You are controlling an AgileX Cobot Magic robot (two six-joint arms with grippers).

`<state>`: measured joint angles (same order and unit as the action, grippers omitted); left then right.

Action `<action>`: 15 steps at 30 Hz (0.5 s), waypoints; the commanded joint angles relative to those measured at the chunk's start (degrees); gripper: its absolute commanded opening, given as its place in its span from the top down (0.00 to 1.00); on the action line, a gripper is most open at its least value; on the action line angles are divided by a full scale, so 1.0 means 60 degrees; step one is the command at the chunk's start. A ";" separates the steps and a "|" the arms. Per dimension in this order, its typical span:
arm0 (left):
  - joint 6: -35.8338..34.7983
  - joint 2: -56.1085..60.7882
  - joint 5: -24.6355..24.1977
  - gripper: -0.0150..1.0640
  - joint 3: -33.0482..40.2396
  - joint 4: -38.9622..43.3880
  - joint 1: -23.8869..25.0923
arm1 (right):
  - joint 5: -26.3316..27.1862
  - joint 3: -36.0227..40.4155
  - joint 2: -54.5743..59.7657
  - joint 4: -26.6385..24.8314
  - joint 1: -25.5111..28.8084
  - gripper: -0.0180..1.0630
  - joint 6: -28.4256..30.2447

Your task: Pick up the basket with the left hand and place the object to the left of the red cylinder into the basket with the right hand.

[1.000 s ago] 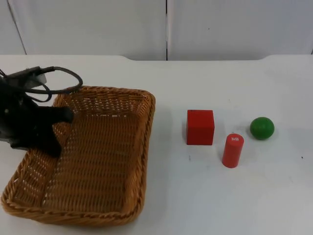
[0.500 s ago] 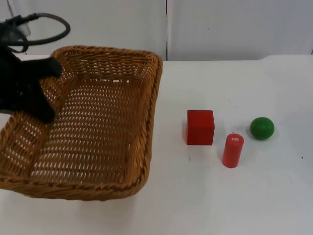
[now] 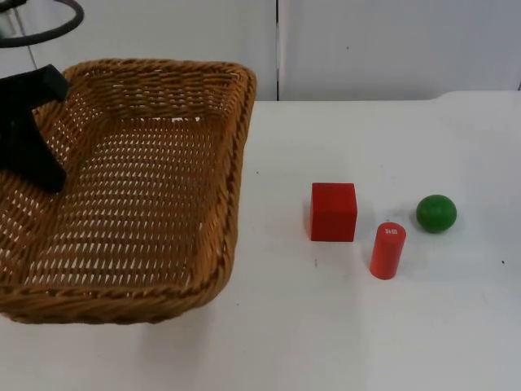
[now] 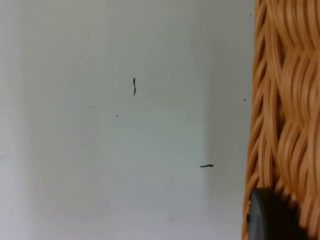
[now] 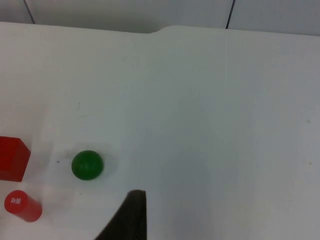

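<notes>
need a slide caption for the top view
Left claw holds the wicker basket raised, with the red cube, red cylinder and green ball on the table.

Green ball (image 5: 87, 165) near red cube (image 5: 12, 158), red cylinder (image 5: 22, 207); white table (image 5: 210, 110).

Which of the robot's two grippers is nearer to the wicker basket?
Left. The left gripper grips the wicker basket at its left wall. The right gripper waits over the table by the green ball.

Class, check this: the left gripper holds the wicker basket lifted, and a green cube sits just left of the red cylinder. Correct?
Not quite: the cube is red, not green, as the top view shows. The rest stands: left gripper holds the basket lifted, and the cube sits left of the red cylinder.
</notes>
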<state>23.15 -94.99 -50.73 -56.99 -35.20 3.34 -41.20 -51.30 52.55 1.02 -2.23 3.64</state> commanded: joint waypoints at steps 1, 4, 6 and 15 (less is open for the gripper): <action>0.0275 0.0129 -0.0127 0.99 0.0096 -0.0541 0.0021 | -0.0063 -0.0045 -0.0018 0.0039 0.0044 0.01 0.0039; 0.0333 0.0129 0.0000 0.99 0.0200 -0.0564 0.0021 | -0.0064 -0.0045 -0.0018 0.0022 0.0044 0.01 0.0039; 0.0333 0.0129 0.0024 0.99 0.0245 -0.0546 0.0021 | -0.0064 -0.0045 -0.0018 0.0022 0.0044 0.01 0.0039; 0.0510 0.0129 0.0088 0.99 0.0304 -0.0561 0.0021 | -0.0037 -0.0045 -0.0018 -0.0050 0.0044 0.01 0.0039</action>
<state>25.84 -94.99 -49.94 -55.13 -36.43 3.34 -41.58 -51.30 52.55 0.89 -2.23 3.64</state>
